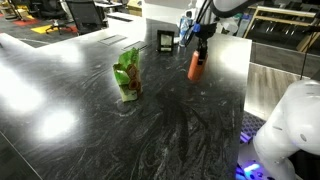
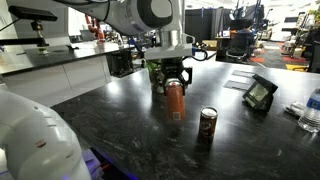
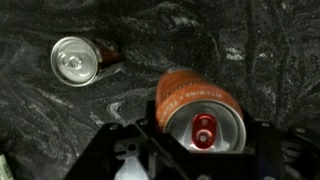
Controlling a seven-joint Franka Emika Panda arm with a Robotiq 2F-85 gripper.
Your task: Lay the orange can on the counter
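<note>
The orange can stands upright at or just above the dark counter, held near its top by my gripper. In an exterior view the gripper is closed around the can. In the wrist view I look down on the can's silver lid and orange side, with the black jaws pressed on both sides of it. I cannot tell whether its base touches the counter.
A brown can stands upright close by and also shows in the wrist view. A green snack bag stands mid-counter. A small black device and a water bottle stand further off. The counter edge is near.
</note>
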